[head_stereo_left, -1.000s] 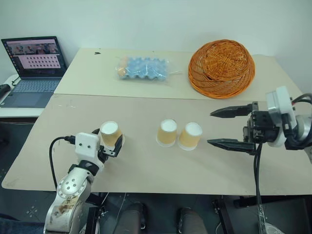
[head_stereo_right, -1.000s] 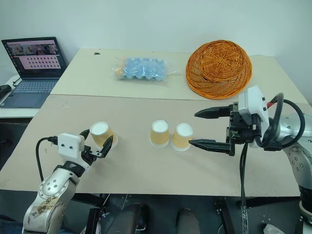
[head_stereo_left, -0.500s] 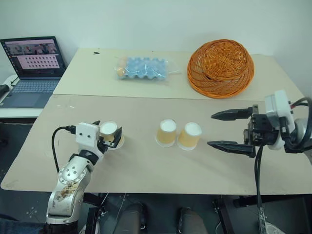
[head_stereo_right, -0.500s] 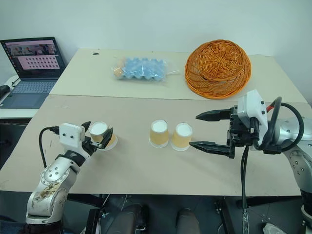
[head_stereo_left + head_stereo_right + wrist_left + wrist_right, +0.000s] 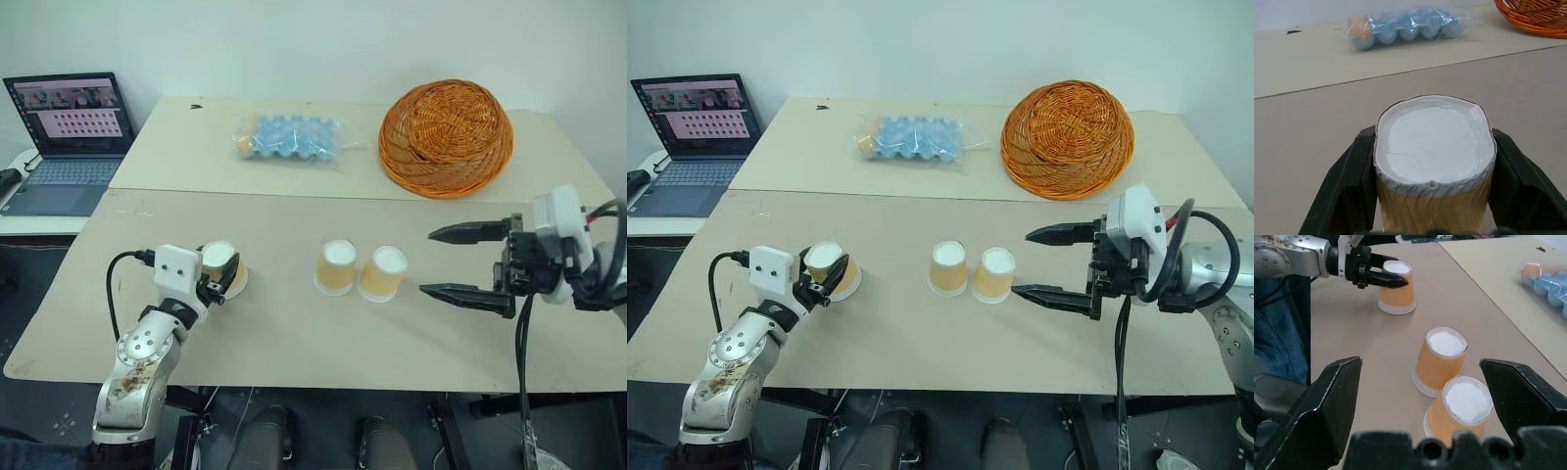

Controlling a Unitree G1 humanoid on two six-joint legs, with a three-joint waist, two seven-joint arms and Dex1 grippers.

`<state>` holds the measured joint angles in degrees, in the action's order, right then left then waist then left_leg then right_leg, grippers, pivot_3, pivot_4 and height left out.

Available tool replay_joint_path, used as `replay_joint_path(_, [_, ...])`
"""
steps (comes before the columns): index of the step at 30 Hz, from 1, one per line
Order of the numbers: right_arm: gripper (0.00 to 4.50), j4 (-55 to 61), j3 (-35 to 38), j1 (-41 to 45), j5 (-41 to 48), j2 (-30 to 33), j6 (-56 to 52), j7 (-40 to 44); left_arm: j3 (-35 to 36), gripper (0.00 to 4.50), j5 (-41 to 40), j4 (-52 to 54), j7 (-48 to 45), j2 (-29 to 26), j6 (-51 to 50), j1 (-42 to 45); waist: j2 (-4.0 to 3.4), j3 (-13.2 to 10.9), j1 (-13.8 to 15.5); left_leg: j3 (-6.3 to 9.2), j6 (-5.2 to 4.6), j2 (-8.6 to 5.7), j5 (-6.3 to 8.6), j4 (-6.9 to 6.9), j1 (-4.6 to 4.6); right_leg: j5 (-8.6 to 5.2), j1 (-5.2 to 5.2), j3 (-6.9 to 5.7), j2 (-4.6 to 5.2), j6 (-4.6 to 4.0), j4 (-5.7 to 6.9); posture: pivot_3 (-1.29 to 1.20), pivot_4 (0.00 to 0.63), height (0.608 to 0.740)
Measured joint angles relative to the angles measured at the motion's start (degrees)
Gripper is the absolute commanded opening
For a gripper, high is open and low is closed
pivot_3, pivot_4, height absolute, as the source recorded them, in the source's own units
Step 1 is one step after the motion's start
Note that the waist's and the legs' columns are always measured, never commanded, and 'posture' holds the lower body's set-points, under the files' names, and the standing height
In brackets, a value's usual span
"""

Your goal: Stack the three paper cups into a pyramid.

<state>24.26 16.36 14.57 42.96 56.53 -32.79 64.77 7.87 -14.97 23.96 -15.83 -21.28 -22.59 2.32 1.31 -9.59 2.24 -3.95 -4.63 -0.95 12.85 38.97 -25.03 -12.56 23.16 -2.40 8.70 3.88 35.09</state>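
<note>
The left gripper [image 5: 223, 277] clamps an upturned paper cup [image 5: 220, 267] standing on the near table [image 5: 294, 343], squeezing its white base out of round; two more cups [image 5: 336, 266], [image 5: 381, 272] sit touching at centre; the right gripper [image 5: 453, 262] hangs beside them, fingers spread wide, grasping nothing; a wicker basket [image 5: 446, 135] rests behind.

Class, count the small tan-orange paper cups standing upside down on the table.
3: two tan-orange paper cups side by side mid-table, touching; a third apart, clamped in the left gripper. None seems hidden.
</note>
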Motion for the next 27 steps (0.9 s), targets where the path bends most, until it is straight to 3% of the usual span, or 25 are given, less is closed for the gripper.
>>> replay_joint_path(3, [4.50, 0.0, 0.1, -0.2, -0.1, 0.0, 0.0, -0.3, 0.0, 2.37, -1.0, -0.1, -0.9, -0.6, -1.3, 4.7, 0.01, 0.0, 0.2, 0.04, 0.06, 0.00, -0.05, 0.01, -0.04, 0.01, 0.01, -0.07, -0.02, 0.01, 0.04, 0.00, 0.150, 0.726])
replay_joint_path(9, [4.50, 1.1, 0.4, -2.1, -0.1, -0.2, 0.1, -1.4, 1.0, 2.37, -7.4, -1.2, -7.1, -5.3, -6.2, 23.8, -0.02, 0.0, 0.0, 0.02, 0.10, -0.11, -0.13, 0.15, -0.14, 0.05, -0.07, -0.07, -0.06, 0.08, 0.01, 0.00, 0.150, 0.726])
replay_joint_path(11, [4.50, 1.2, 0.6, -2.5, -0.1, -0.2, 0.1, -1.7, 0.7, 2.37, -9.2, -1.7, -9.2, -5.5, -7.1, 25.5, -0.02, 0.0, -0.4, -0.05, 0.35, -0.11, -0.29, 0.13, -0.14, 0.04, -0.06, -0.02, -0.08, 0.11, -0.01, 0.00, 0.150, 0.726])
replay_joint_path(15, [4.50, 2.1, 1.5, -4.2, -0.1, -0.6, 0.1, -3.1, -4.6, 2.37, -12.2, -7.2, -18.4, -5.7, -8.1, 33.5, 0.01, 0.0, 0.1, -0.02, 0.39, -0.11, -0.35, 0.18, -0.17, 0.02, -0.09, -0.10, -0.22, 0.14, 0.05, 0.00, 0.150, 0.726])
replay_joint_path(21, [4.50, 3.7, 2.6, -6.6, -0.2, -1.2, 0.1, -4.8, -12.5, 2.37, -12.3, -16.0, -28.1, 0.1, -6.0, 42.6, 0.04, 0.0, 0.0, -0.03, 0.26, -0.14, -0.28, 0.30, -0.21, 0.06, -0.12, -0.03, -0.22, 0.22, 0.02, 0.00, 0.150, 0.726])
replay_joint_path(27, [4.50, 5.5, 4.1, -8.9, -0.2, -1.4, 0.1, -6.5, -13.8, 2.37, -14.6, -22.1, -34.2, 4.3, -6.0, 50.9, 0.02, 0.0, -0.2, -0.03, 0.02, -0.13, -0.14, 0.31, -0.21, 0.04, -0.12, 0.00, -0.23, 0.25, 0.05, 0.00, 0.150, 0.726])
